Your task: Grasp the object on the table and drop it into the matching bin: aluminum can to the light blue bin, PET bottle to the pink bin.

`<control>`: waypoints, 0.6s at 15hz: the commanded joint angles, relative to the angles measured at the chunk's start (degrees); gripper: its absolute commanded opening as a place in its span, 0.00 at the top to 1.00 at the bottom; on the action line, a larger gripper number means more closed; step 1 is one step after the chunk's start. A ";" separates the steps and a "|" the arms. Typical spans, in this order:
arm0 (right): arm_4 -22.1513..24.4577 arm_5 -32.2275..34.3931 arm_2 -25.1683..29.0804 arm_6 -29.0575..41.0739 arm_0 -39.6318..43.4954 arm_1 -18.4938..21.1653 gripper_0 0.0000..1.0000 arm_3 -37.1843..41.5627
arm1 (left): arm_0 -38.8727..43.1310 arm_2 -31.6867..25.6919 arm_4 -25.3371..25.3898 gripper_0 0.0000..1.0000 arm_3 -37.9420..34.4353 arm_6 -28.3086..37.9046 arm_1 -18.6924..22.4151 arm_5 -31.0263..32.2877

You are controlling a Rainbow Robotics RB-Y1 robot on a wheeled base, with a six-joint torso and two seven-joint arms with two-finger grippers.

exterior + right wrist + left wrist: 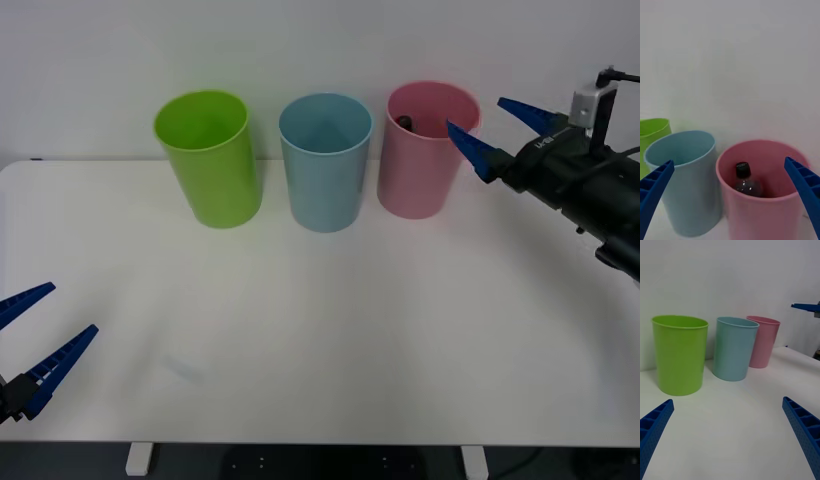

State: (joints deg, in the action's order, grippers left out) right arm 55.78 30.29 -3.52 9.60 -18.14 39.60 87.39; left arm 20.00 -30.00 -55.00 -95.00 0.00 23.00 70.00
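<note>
Now you see the PET bottle (745,181) standing inside the pink bin (418,175), upper right of the frame; the right gripper (495,128) hangs beside its rim, jaws spread and empty. Left gripper (32,335) sits lower left, spread.

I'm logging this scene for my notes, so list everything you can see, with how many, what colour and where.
PET bottle: one, clear with black cap and dark contents, upright inside the pink bin.
pink bin: one, pink, right end of the row at the table's far edge.
light blue bin: one, light blue, middle of the row.
lime green bin: one, lime green, left end of the row.
table: one, white, under the bins.
right gripper: one, blue fingers, open, raised beside the pink bin's rim.
left gripper: one, blue fingers, open, raised over the table's near left edge.
</note>
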 commanded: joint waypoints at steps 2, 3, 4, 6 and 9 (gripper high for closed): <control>-4.63 1.97 0.71 -2.30 7.24 3.20 0.00 6.30 | 0.00 0.00 0.00 0.00 0.00 0.00 0.00 0.00; -4.89 3.73 1.68 -2.92 8.38 3.20 0.00 6.48 | 0.00 0.00 0.00 0.00 0.00 0.00 0.00 0.00; -4.89 5.92 2.64 -3.53 9.35 3.20 0.00 6.48 | 0.00 0.00 0.00 0.00 0.00 0.00 0.00 0.00; -5.69 9.35 4.05 -6.17 11.63 3.11 0.00 6.48 | 0.00 0.00 0.00 0.00 0.00 0.00 0.00 0.00; -6.74 10.93 5.10 -13.82 15.24 3.11 0.00 6.74 | 0.00 0.00 0.00 0.00 0.00 0.00 0.00 0.00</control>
State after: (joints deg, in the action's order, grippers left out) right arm 49.09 40.82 1.32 -2.78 -3.76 42.74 93.96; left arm 20.00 -30.00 -55.00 -95.00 0.00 23.00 70.00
